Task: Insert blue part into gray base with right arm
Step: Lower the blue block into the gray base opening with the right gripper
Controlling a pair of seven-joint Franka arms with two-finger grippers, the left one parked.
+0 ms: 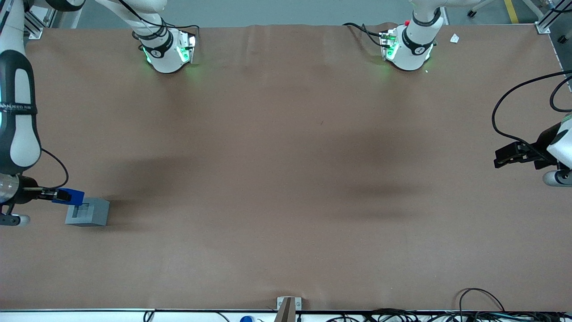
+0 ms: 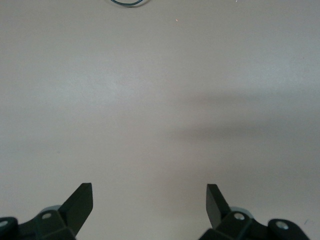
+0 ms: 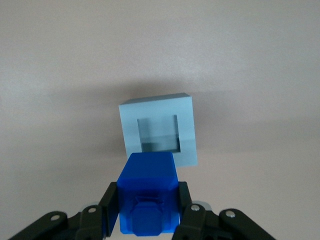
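The blue part is clamped between the black fingers of my right gripper, which is shut on it. It hangs in the air at the edge of the gray base, a light gray block resting on the table near the working arm's end. The base's square recess faces up and is empty. In the right wrist view the blue part overlaps the base's nearest edge, not over the recess.
Brown table covering spreads wide around the base. Two arm pedestals stand at the table's rear edge. Cables lie along the front edge.
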